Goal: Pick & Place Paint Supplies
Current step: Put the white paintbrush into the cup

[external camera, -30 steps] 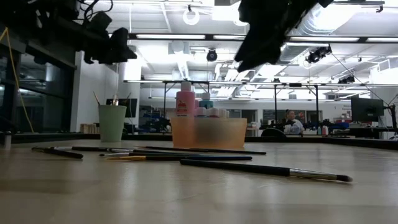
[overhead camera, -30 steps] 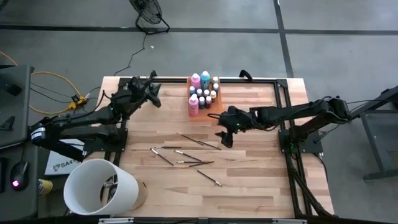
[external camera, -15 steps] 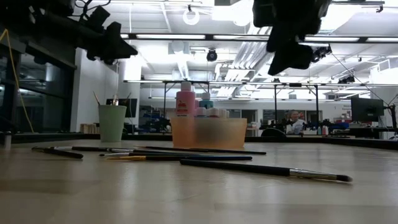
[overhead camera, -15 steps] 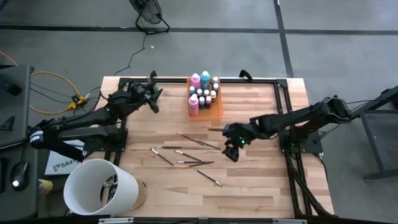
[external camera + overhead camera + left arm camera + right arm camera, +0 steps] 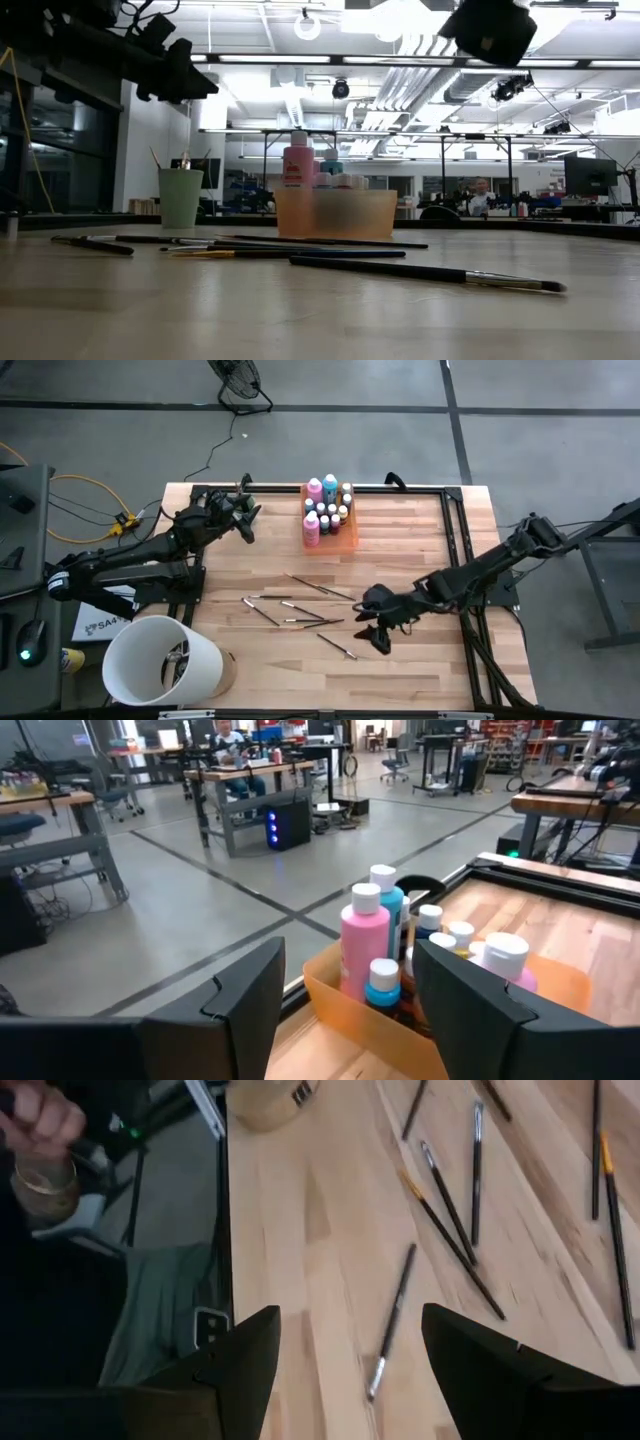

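My right arm has swung from the tray toward the loose brushes.

Left gripper (image 5: pixel 243 518) waits wide beside the bottles (image 5: pixel 326 505); right gripper (image 5: pixel 372 630), wide and empty, is still well short of the nearest stray brush (image 5: pixel 337 647), so a pick looks next.

Bright, even overhead light; ceiling lamps (image 5: pixel 400 15) glare at the low view's top; right wrist view motion-blurred
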